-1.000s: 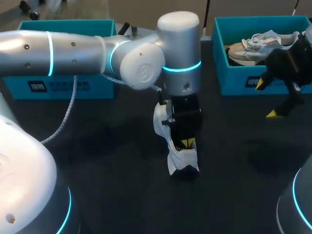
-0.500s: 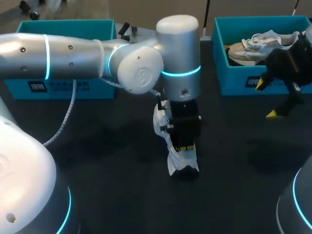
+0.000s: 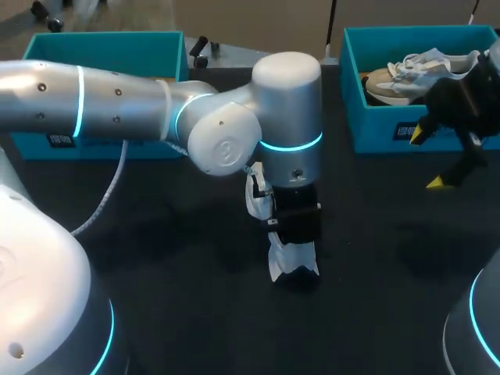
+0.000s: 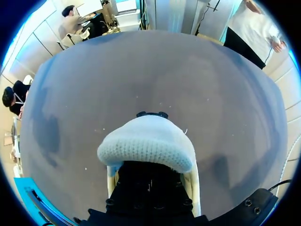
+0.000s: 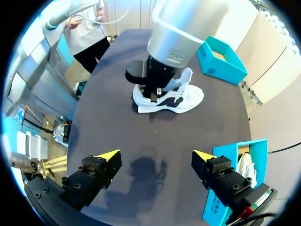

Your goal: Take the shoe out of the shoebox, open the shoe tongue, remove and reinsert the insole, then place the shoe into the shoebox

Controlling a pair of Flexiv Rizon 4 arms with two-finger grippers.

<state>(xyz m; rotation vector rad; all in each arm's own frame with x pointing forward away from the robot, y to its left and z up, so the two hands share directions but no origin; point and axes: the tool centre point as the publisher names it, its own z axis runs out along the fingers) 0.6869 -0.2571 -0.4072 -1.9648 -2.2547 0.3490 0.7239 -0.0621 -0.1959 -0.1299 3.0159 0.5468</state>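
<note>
Shoe (image 3: 293,262), a white trainer, rests on the table (image 3: 180,312) near the middle, out of its box. Our left gripper (image 3: 295,228) comes straight down into its opening. From that wrist we see only the black body sunk behind the knit upper, but the gripper is shut; we cannot tell whether it has hold of anything. We judge this to be the tongue or insole step. Nothing braces the shoe, so any pull should be slow and straight up, or the whole shoe may lift with it. Further right, our right gripper (image 3: 428,158) hangs wide open and empty, well apart from the shoe; pinning the toe with it would help. At the far edge stand the left box (image 3: 109,39) and the right box (image 3: 375,129), the latter holding a second shoe (image 3: 398,74).
</note>
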